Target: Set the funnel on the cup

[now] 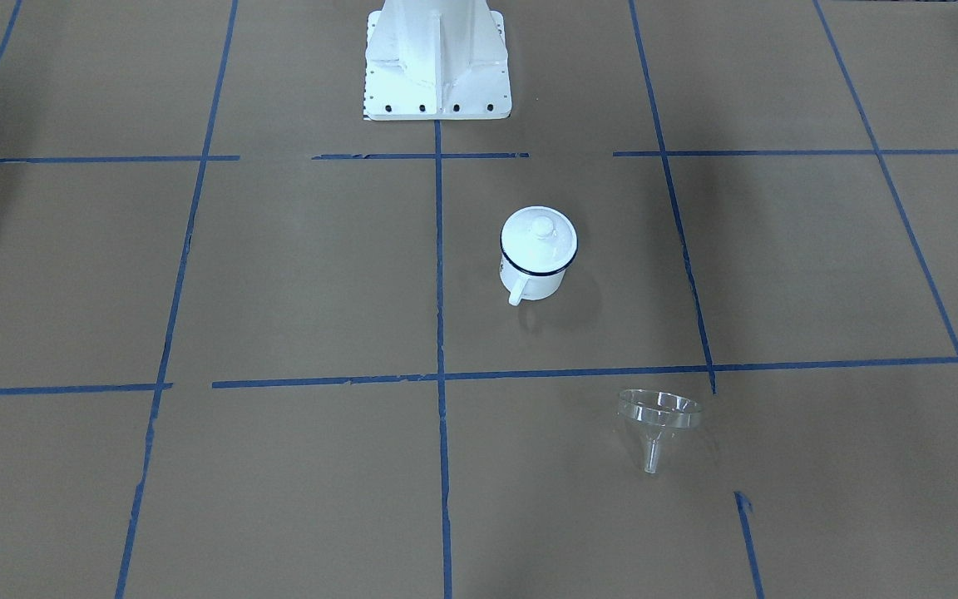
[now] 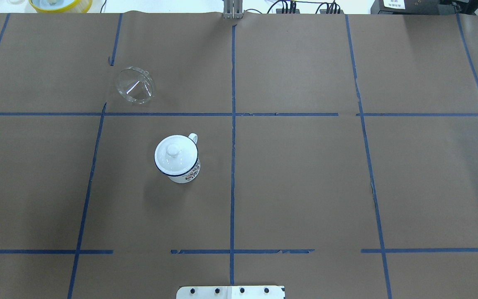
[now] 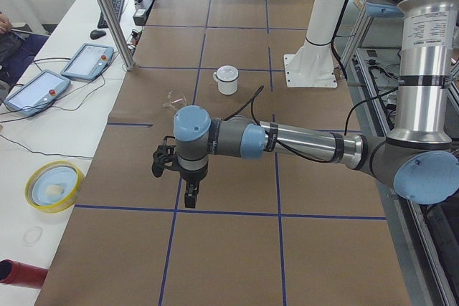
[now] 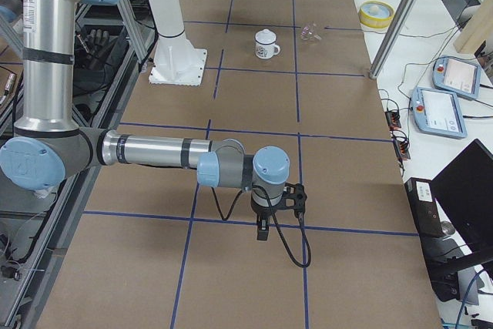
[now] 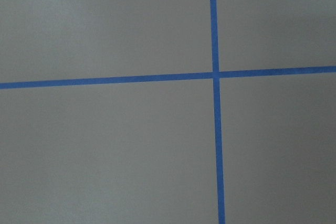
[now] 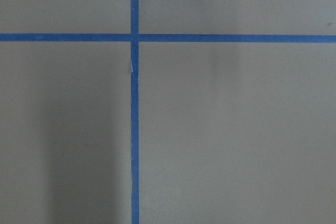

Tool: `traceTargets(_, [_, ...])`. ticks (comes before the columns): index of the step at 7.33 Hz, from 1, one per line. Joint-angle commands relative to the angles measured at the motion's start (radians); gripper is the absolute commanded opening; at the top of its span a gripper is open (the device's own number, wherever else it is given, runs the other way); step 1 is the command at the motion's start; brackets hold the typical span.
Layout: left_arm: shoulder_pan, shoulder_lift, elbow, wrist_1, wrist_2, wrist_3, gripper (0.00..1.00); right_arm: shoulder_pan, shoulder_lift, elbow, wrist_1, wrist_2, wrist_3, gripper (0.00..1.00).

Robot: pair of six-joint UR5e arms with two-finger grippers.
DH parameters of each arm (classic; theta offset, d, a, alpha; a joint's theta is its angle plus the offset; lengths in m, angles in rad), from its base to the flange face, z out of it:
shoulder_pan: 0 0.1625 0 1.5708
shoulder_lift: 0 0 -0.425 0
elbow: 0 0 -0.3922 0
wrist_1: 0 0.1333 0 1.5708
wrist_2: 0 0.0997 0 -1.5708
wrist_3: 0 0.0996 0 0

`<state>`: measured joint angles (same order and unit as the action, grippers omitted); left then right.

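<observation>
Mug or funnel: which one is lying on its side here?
The clear funnel lies on its side on the paper. The white enamel mug stands upright, with a domed lid on it.

The table (image 1: 279, 274) is lit evenly from above; a faint shadow is cast beside the cup (image 1: 535, 279), and glints are seen on the funnel (image 2: 135, 86); both wrist views are rendered soft.

The left arm (image 3: 301, 141) and right arm (image 4: 154, 150) are built of silver tubes, grey joints and light-blue caps (image 3: 192, 123). A black cable (image 4: 307, 252) is looped at each wrist. The white pedestal (image 1: 437, 58) is bolted down.
</observation>
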<state>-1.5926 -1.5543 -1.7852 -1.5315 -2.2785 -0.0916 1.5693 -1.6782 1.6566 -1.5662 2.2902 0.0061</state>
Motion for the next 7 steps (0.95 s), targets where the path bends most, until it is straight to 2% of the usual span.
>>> traceTargets(1, [0.084,-0.020,-0.161,0.002,0.004,-0.198,1.00,0.000,0.000,-0.001,0.000,0.000,0.000,1.00])
traceTargets(3, [0.248,-0.119,-0.253,0.002,0.005,-0.449,1.00,0.000,0.000,0.000,0.000,0.000,0.000,1.00])
traceTargets(4, [0.320,-0.185,-0.260,0.004,0.004,-0.530,1.00,0.000,0.000,0.000,0.000,0.000,0.000,1.00])
traceTargets(5, [0.403,-0.275,-0.257,0.057,0.005,-0.592,1.00,0.000,0.000,0.000,0.000,0.000,0.000,1.00])
traceTargets(6, [0.496,-0.397,-0.250,0.176,0.042,-0.605,1.00,0.000,0.000,0.000,0.000,0.000,0.000,1.00])
traceTargets(7, [0.590,-0.509,-0.240,0.277,0.136,-0.638,1.00,0.000,0.000,0.000,0.000,0.000,0.000,1.00])
